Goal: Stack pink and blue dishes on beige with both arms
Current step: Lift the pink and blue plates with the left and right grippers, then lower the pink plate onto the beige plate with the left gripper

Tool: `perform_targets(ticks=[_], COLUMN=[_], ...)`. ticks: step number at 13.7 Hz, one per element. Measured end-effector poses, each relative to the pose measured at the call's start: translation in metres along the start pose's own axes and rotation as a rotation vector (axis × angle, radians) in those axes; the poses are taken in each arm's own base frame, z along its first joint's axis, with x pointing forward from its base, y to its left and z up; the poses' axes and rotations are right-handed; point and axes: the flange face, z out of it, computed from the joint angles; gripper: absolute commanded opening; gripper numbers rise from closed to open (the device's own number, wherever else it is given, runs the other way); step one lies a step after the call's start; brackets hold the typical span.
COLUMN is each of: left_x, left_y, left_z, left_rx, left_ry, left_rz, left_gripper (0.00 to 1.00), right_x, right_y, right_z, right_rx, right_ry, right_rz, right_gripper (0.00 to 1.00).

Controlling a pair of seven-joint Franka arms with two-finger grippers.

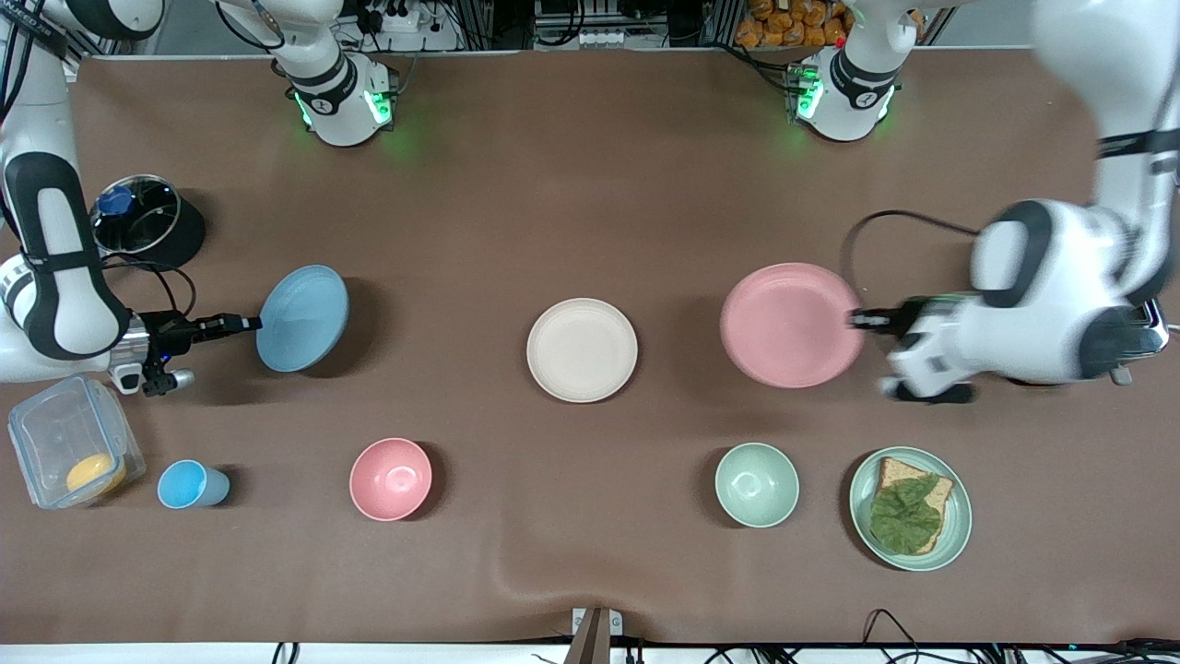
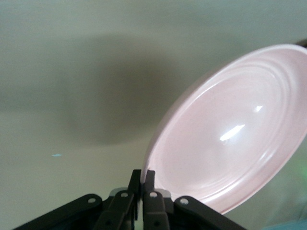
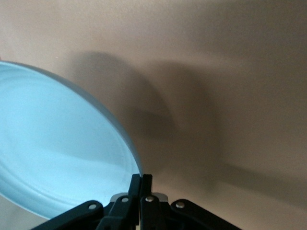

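The left gripper (image 1: 859,320) pinches the rim of the pink plate (image 1: 791,324), which we see tilted and lifted over the tabletop (image 1: 590,184) toward the left arm's end. The right gripper (image 1: 251,323) is clamped on the rim of the blue plate (image 1: 301,317), tilted up toward the right arm's end. Between them the beige plate (image 1: 582,349) lies flat. Nearer the camera stand a blue cup (image 1: 191,485), a pink bowl (image 1: 391,479) and a green bowl (image 1: 757,484).
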Motion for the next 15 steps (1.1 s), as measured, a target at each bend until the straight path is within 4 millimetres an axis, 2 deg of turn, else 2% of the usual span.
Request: perform_targets(ticks=[2,5,7,9,12,15], left_x=[0.009,0.025,0.032,0.032,0.031,0.022], left_y=[0.060,0.109,0.133,0.158,0.179,0.198], left_z=[0.030,0.069,0.097,0.127,0.153,0.178], left_rx=[0.006,-0.051,-0.092,-0.107,-0.145,-0.142], left_ry=[0.054,0.129,0.147,0.149,0.156,0.119], left_rz=[-0.037,-0.066,-0.077,-0.068,-0.082,-0.146], left_gripper=[0.00,0.00,0.00,0.00,0.00,0.00], right_x=[0.002,0.009,0.015,0.025,0.050,0.069], right_y=[-0.007,-0.022,-0.032,-0.050,-0.098,-0.142], right_z=[-0.006,-0.023,-0.028,-0.030,-0.022,-0.009], right_rx=[0.008,0.011,0.001,-0.012,-0.054,-0.094], right_ry=[-0.010,-0.020,-0.020,-0.030,-0.052,-0.070], right_rz=[-0.006,0.001,0.001,0.013,0.039,0.078], right_gripper=[0.00,0.00,0.00,0.00,0.00,0.00])
